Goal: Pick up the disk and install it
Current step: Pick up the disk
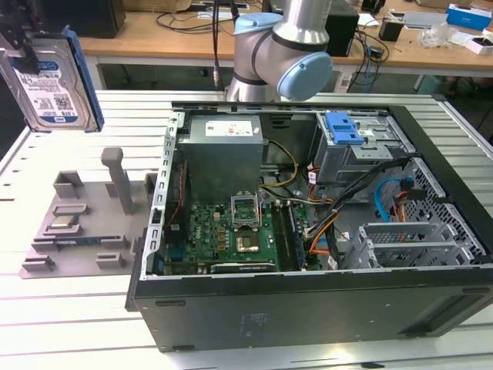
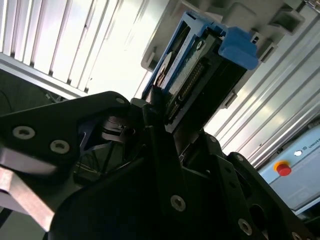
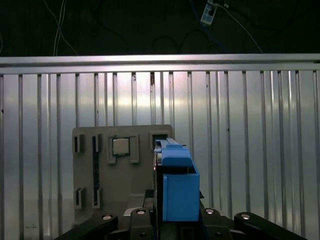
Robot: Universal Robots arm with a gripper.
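Above the grey moulded fixture tray [image 1: 85, 231], at the exterior view's left, the gripper [image 1: 21, 48] pinches the disk [image 1: 52, 81] and holds it on edge, well apart from the open computer case [image 1: 308, 301]. By my judgement the carry calls for a firm, even clamp and no tilt, because the smooth silver metal could slip and the flat slab could pivot. In the second wrist view, matte black fingers [image 2: 156, 112] close on the thin rectangular body, which is framed by a rigid bright blue plastic carrier. The label is glossy white and blue.
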